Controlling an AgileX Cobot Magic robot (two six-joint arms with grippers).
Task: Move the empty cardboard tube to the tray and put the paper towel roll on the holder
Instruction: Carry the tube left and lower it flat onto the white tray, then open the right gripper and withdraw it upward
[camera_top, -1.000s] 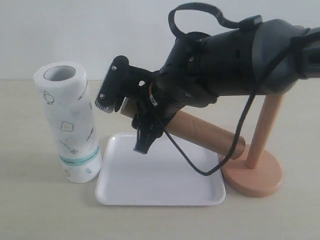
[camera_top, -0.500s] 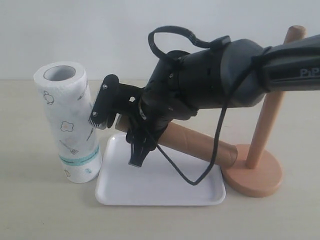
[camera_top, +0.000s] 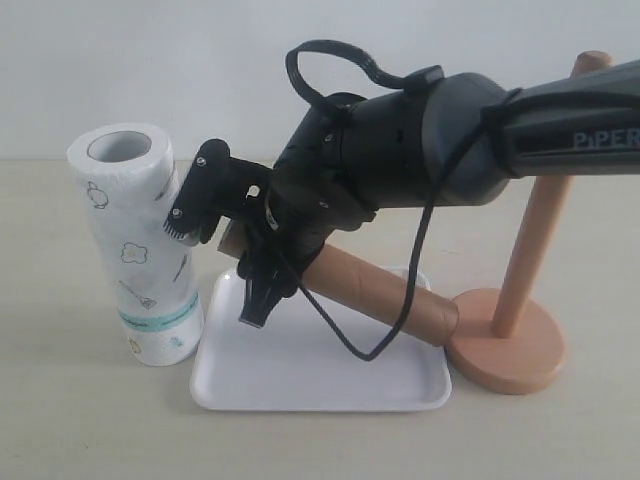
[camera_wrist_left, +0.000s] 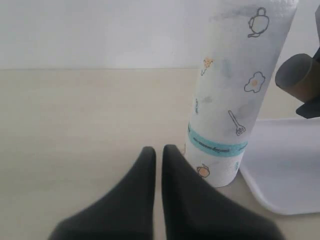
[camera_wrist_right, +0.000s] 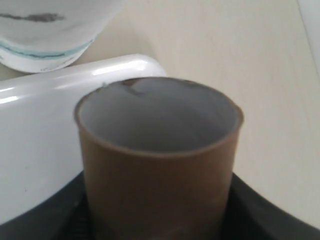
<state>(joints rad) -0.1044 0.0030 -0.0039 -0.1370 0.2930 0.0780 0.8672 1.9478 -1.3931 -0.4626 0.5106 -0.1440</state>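
R gripper (camera_top: 222, 262): was clamped on empty cardboard tube (camera_top: 385, 295) at its upper end. Tube tilted over tray (camera_top: 300, 370), low end by rim next to holder (camera_top: 510, 350); contact unclear. L gripper (camera_wrist_left: 158, 155): fingers were closed together, nothing held. Paper towel roll (camera_top: 140, 250): stood upright on table (camera_top: 80, 420), just beside tray.

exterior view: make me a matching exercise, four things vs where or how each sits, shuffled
1 cardboard tube
2 paper towel roll
3 holder
4 tray

A standing upright left of the tray
B wooden dowel bare
C held tilted above the tray
D white, flat between roll and holder

Pairs: 1-C, 2-A, 3-B, 4-D
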